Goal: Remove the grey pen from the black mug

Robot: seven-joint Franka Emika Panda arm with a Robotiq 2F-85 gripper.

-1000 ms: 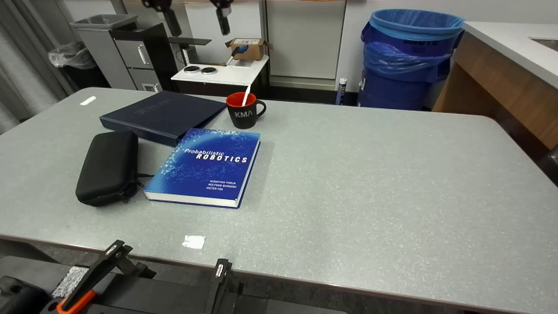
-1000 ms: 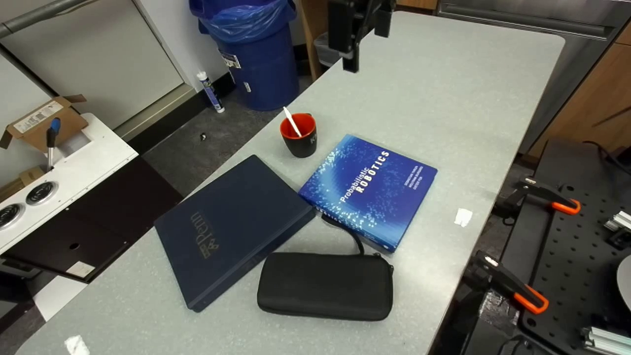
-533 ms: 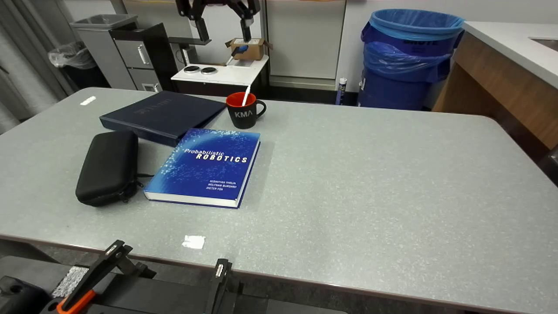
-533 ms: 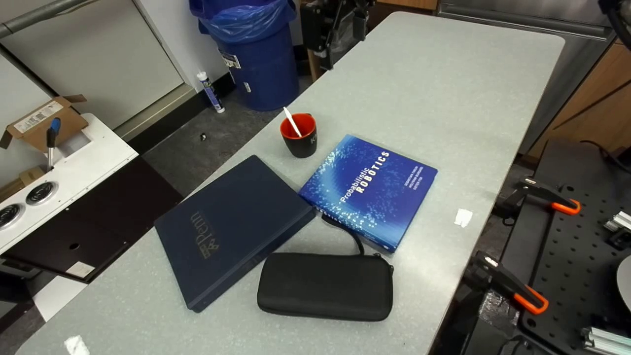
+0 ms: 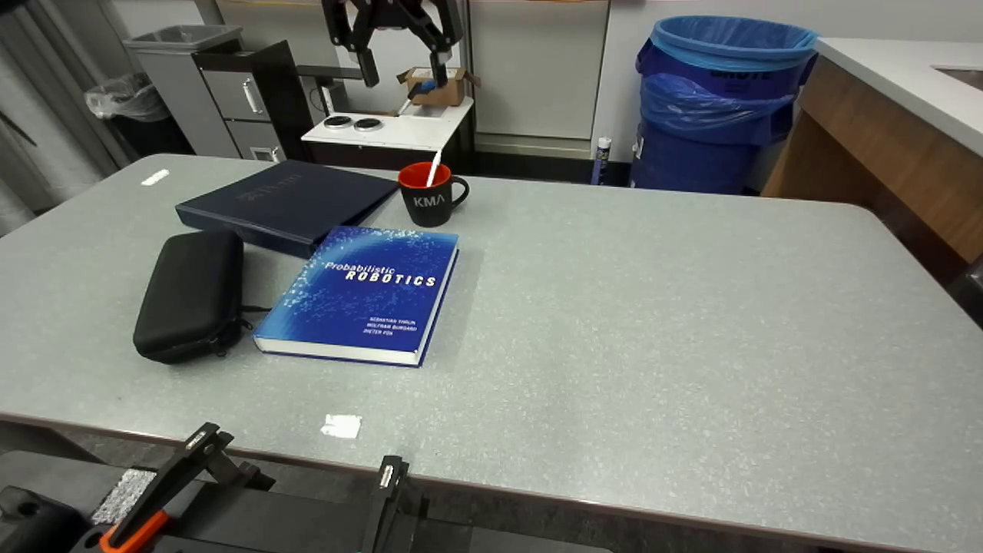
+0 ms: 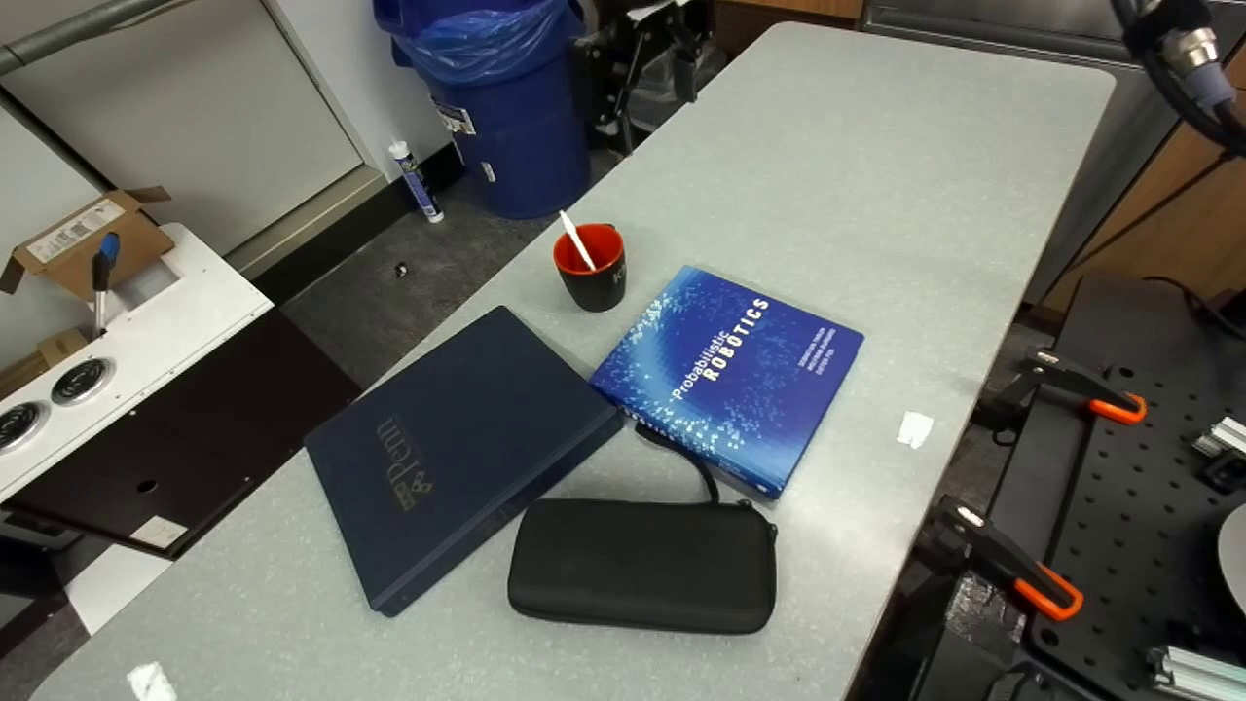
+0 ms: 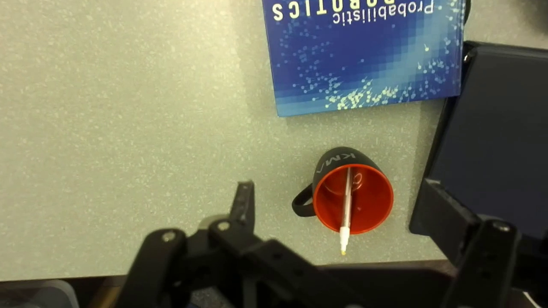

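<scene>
The black mug (image 5: 427,209) stands upright near the table's far edge, its red inside showing in an exterior view (image 6: 596,292) and in the wrist view (image 7: 371,201). The grey pen (image 5: 434,167) leans inside it, its white tip above the rim; it also shows in an exterior view (image 6: 576,240) and in the wrist view (image 7: 347,205). My gripper (image 5: 405,77) is open and empty, in the air above the mug and apart from it; it shows in an exterior view (image 6: 654,119). In the wrist view the mug and pen appear between the spread fingers (image 7: 338,188).
A blue book (image 5: 365,296) lies in front of the mug. A dark navy book (image 6: 458,458) lies beside the mug, on the side away from its handle. A black case (image 6: 642,565) lies near both books. A blue bin (image 5: 691,146) stands behind the table.
My gripper has moved right and slightly down in an exterior view, coming over the mug. In an exterior view it has moved left, towards the mug. Mug and pen have not moved.
</scene>
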